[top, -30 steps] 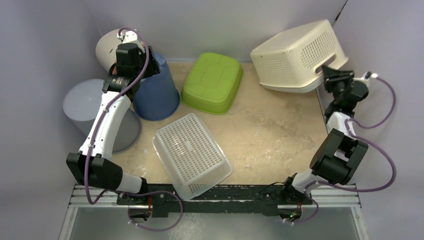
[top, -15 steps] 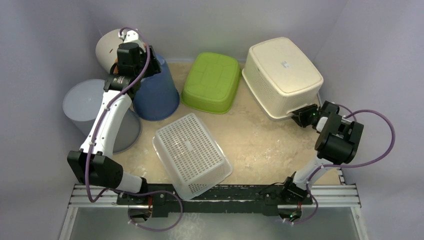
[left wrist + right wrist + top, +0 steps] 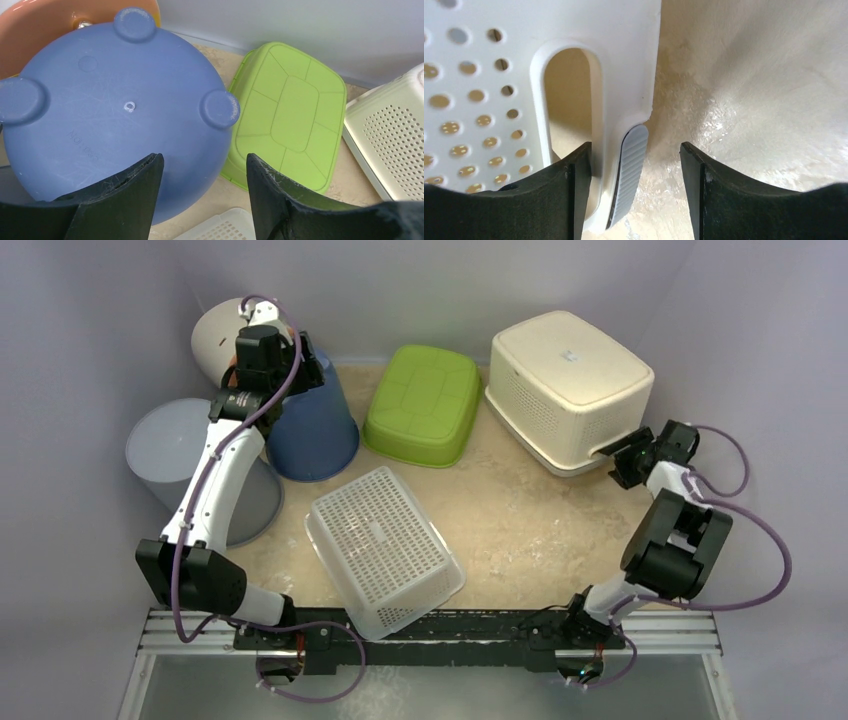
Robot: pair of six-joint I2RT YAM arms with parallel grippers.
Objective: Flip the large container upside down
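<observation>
Large cream perforated basket sits base-up at far-right of table, so flip reads as done; R gripper jaws wide, straddling handle rim w/o clamping, L gripper wide above blue tub; next: back R arm off w/o snagging rim.

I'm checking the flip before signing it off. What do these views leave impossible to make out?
Top view: anything under the cream container, covered by its own walls.
Top view: right tool fingertips, too small against the container's rim.
Left wrist view: orange object, mostly behind the blue bucket and cut by the top edge.
</observation>
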